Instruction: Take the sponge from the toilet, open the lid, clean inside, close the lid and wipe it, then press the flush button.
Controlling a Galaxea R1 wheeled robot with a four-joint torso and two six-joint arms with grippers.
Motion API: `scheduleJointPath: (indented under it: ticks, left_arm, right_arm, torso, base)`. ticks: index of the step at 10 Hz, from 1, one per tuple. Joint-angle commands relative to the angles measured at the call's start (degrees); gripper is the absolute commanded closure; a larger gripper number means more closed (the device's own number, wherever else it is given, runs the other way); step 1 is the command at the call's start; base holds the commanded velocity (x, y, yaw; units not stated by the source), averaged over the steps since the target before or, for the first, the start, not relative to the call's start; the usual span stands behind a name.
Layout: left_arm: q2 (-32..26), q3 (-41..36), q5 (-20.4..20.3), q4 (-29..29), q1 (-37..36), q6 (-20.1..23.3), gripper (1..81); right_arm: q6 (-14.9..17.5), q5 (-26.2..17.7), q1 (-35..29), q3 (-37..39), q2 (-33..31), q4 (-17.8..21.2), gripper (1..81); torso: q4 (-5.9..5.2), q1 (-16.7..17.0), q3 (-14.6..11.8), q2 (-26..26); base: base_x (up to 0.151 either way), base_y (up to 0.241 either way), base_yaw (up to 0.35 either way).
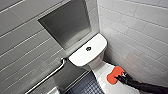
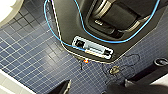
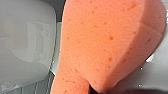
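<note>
Contact explains the pose: the sponge (image 1: 114, 74) lies flat on the lid (image 1: 109, 86), at the end nearest the cistern. The right gripper (image 1: 121, 77) has it by the edge facing away from the tank, with the dark arm reaching in low from the right. Its fingers are closed on the foam, and in the right wrist view the sponge (image 3: 105, 42) bulges close to the camera, pinched at its narrow waist, with glossy white ceramic just beyond it. Gripping by the waist leaves the broad orange face free to press on the white surface. I judge that suits wiping, though a grasp freshly taken from where the sponge rested would look the same (these views alone don't settle which). The lid is down over the bowl, so nothing inside can be reached as things lie. The flush button (image 1: 88, 48) sits in the middle of the cistern top, well apart from the sponge, with nothing near it. The toilet (image 1: 85, 58) is tucked into a corner of tiled wall (image 1: 140, 22), with a grab rail (image 1: 47, 77) on the other side. The open approach is therefore from the front, which is probably why the arm comes in along the lid's length. The left wrist view looks down on the blue mosaic floor (image 2: 27, 50) beside the robot's own base. That arm, I judge, hangs low and away from the toilet, leaving this one-handed job to the right.
</note>
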State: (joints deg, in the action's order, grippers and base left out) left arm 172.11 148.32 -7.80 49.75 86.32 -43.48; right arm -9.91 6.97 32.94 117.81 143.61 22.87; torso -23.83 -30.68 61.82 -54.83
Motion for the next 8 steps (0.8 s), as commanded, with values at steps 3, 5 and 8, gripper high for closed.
scheduleJointPath:
  ticks: [3, 5, 8]
  left_arm:
    - [-0.53, 0.57, 3.67, 2.37, 2.41, 0.33, 1.0]
    - [-0.09, 0.65, 3.58, 2.63, 2.41, 0.33, 1.0]
    - [-0.09, 0.65, 3.67, 2.72, 2.41, 0.33, 1.0]
  right_arm:
    - [-2.13, -1.7, -4.42, 1.37, -1.0, 1.12, 81.1]
    - [-2.13, 0.57, 0.15, -3.81, -5.57, 0.95, 81.1]
    - [-2.13, 6.03, 5.08, -8.84, -9.8, 1.21, 81.1]
  torso:
    - [0.0, 0.0, 0.41, 0.0]
    - [0.0, 0.0, 0.39, 0.0]
    - [-0.02, 0.0, 0.39, 0.0]
  base:
    - [0.0, 0.0, 0.0]
    - [0.0, 0.0, 0.0]
    - [0.0, 0.0, 0.0]
